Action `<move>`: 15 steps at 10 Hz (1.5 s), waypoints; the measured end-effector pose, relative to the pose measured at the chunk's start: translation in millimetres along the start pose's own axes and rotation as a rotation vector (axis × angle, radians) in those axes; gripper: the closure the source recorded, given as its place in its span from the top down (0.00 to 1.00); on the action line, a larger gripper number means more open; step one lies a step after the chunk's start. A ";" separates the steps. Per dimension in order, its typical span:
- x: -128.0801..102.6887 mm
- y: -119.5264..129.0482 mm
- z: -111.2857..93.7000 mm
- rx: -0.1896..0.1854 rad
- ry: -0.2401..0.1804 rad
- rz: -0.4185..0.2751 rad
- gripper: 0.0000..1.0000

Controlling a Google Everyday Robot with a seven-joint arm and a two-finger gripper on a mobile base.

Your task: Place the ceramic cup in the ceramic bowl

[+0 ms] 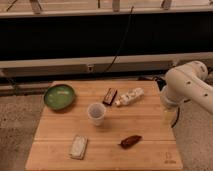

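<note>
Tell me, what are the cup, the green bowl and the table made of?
Cup: pale matte, likely ceramic. Bowl: glossy green glaze, probably ceramic. Table: light wood, visible plank lines. The pincer hangs by the table's right edge, away from both.

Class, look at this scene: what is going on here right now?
A robot arm waits at the wooden table's right edge, its gripper raised beside that edge, jaws open and empty. The ceramic cup stands upright mid-table, untouched. The ceramic bowl sits near the far left corner, with no cup in it.
</note>
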 end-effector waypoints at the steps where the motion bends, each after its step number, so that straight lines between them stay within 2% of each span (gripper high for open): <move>1: 0.0 0.0 0.0 0.000 0.000 0.000 0.80; 9: -0.4 0.3 0.2 0.000 0.001 -0.001 0.80; 10: -5.2 0.2 0.3 0.008 0.003 -0.017 0.80; 12: -29.1 -0.7 0.6 0.023 0.003 -0.060 0.80; 13: -56.3 -1.7 0.5 0.035 0.002 -0.098 0.80; 15: -73.4 -2.4 0.2 0.049 0.005 -0.134 0.80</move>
